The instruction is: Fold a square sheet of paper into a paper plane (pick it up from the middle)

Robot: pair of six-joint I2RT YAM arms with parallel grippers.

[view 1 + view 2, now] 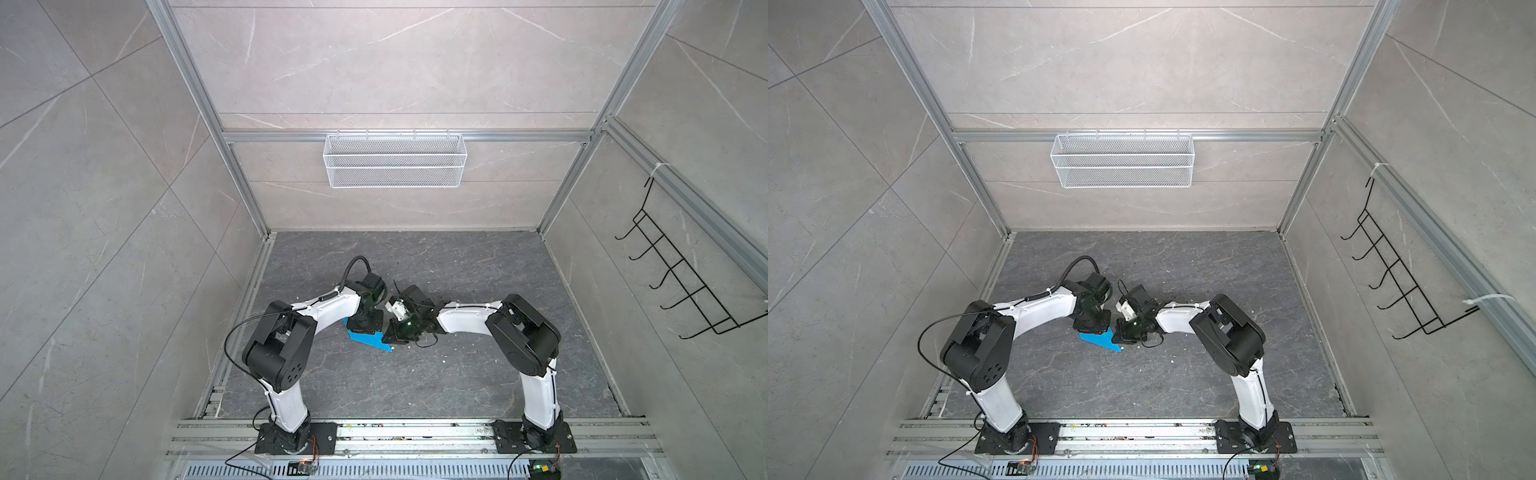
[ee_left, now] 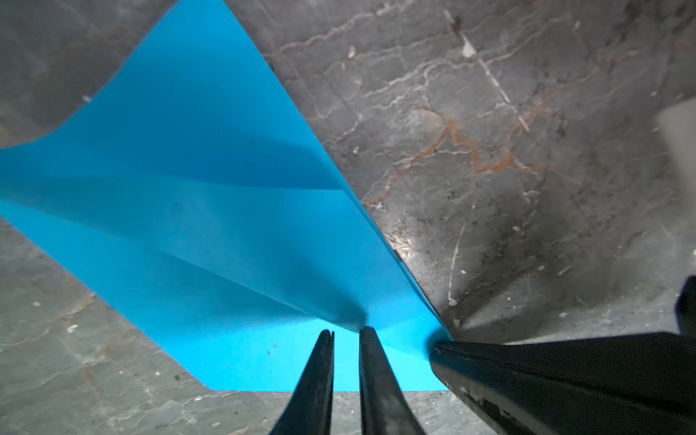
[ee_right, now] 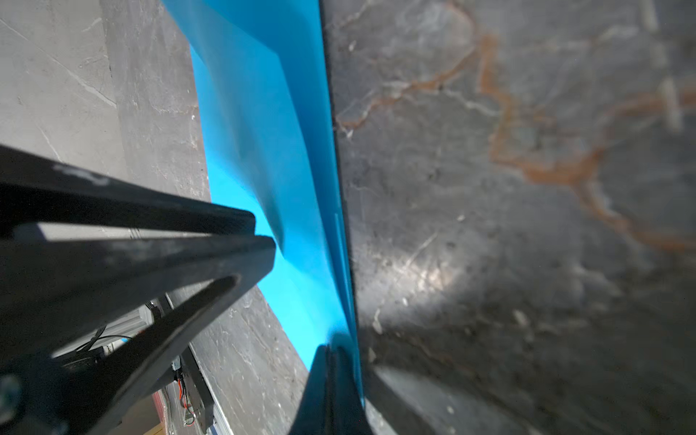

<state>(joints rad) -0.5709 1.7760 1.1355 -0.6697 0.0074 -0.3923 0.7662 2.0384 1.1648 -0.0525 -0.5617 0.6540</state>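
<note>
Left gripper [image 2: 346, 333] points down with its jaws a narrow slit apart, tips on the blue paper [image 2: 211, 211]. The paper lies on the dark table [image 1: 436, 374] under and beyond it, and a raised crease ends at one fingertip. Just beside the left gripper, the closed right gripper [image 3: 328, 352] presses the paper's long folded edge. Far beyond hangs a wire basket [image 1: 395, 160].

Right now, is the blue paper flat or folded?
Partly folded: the blue paper shows overlapping layers in the left wrist view, a pointed outline in a top view.
</note>
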